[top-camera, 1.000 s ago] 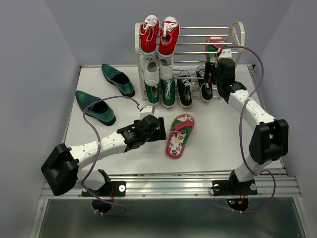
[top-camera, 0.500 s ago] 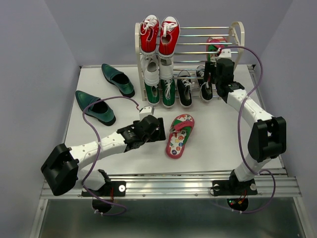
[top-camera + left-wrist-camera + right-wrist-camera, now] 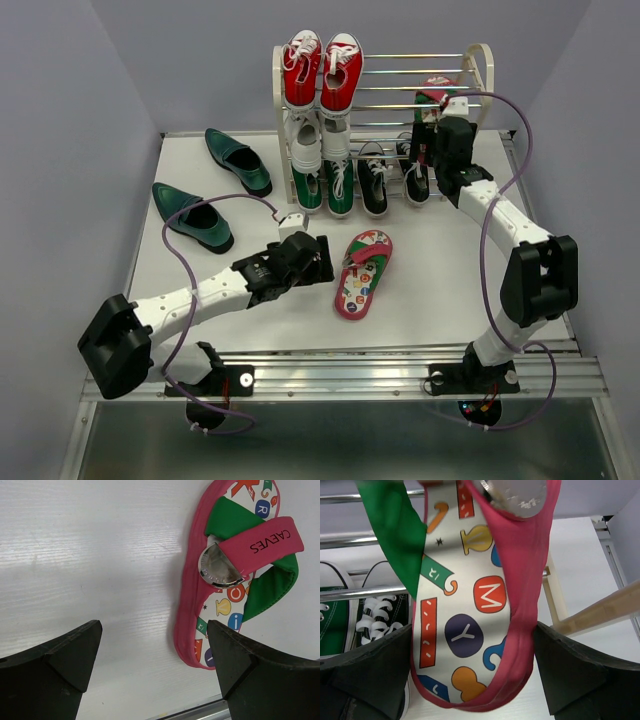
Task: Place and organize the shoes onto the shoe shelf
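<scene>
My right gripper is open around the heel of a pink-edged flip-flop, which rests toe-up against the right end of the shoe shelf, at its middle rods. The sole sits loosely between my fingers. The other flip-flop lies footbed-up on the table. My left gripper hovers open and empty just left of it, and in the left wrist view that flip-flop sits by the right finger. Two black sneakers stand on the bottom tier. Two teal loafers lie on the table at left.
Red sneakers, white sneakers and green sneakers fill the shelf's left half, one pair per tier. Grey walls close in on both sides. A metal rail runs along the table's near edge.
My right gripper has opened fully around the flip-flop at the shelf. My left arm has shifted a little; its gripper stays open beside the flip-flop on the table.
</scene>
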Robot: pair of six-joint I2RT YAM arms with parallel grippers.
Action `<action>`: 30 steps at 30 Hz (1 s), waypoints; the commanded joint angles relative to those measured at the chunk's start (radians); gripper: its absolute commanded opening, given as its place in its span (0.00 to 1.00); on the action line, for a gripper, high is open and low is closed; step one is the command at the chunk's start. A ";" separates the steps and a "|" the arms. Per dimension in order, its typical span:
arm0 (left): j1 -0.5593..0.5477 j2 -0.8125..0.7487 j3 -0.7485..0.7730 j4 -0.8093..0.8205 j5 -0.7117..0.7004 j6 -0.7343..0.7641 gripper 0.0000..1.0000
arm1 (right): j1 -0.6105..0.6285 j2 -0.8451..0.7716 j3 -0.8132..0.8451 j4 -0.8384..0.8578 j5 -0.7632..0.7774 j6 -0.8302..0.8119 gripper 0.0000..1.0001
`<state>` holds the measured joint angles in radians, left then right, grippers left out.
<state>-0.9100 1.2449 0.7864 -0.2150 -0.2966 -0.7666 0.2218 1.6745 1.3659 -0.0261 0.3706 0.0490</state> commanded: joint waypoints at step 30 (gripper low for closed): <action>-0.003 -0.062 -0.016 0.012 -0.010 -0.013 0.99 | -0.009 -0.193 0.044 -0.089 0.007 0.069 1.00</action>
<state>-0.9100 1.2137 0.7780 -0.2192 -0.2955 -0.7761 0.2218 1.5227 1.3788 -0.1062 0.4061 0.1085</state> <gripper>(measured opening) 0.986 0.995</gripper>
